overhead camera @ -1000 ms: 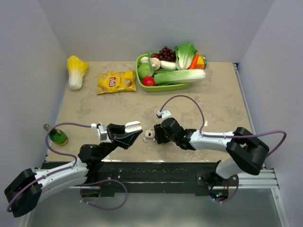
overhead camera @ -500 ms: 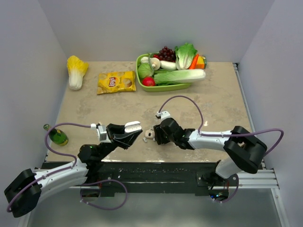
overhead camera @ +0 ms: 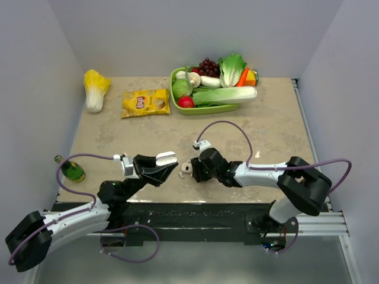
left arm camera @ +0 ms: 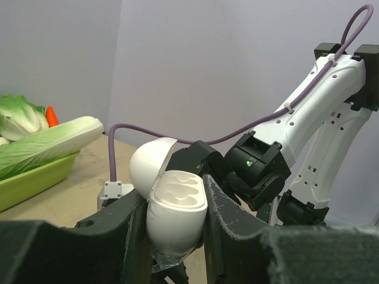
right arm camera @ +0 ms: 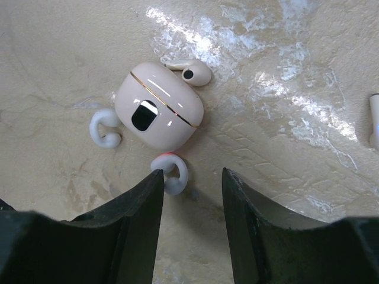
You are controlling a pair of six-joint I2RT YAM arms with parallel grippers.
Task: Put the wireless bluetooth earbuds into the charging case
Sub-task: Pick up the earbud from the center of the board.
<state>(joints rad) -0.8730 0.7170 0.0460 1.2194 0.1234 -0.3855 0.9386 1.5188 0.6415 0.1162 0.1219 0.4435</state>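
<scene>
Two arms, one small change. Top view: right gripper (overhead camera: 190, 170) has crept a touch lower vs 1 s ago and hangs over the earbuds (overhead camera: 185, 169) on the table (overhead camera: 266, 130), near edge. Left gripper (overhead camera: 166, 163) hasn't moved. L wrist: fingers clamped on the charging case (left arm camera: 177, 195), lid (left arm camera: 148, 163) open, wells (left arm camera: 177, 188) empty. R wrist: fingers apart, nothing held, earbuds (right arm camera: 159, 109) just beyond the tips. Pick looks imminent.

From above and behind, the top camera takes in the whole mottled beige table (overhead camera: 266, 124). The left wrist camera looks level past the left gripper (left arm camera: 175, 204) at the white right arm (left arm camera: 320, 112), which both show. The right wrist camera faces down at a slant, close to the table.
</scene>
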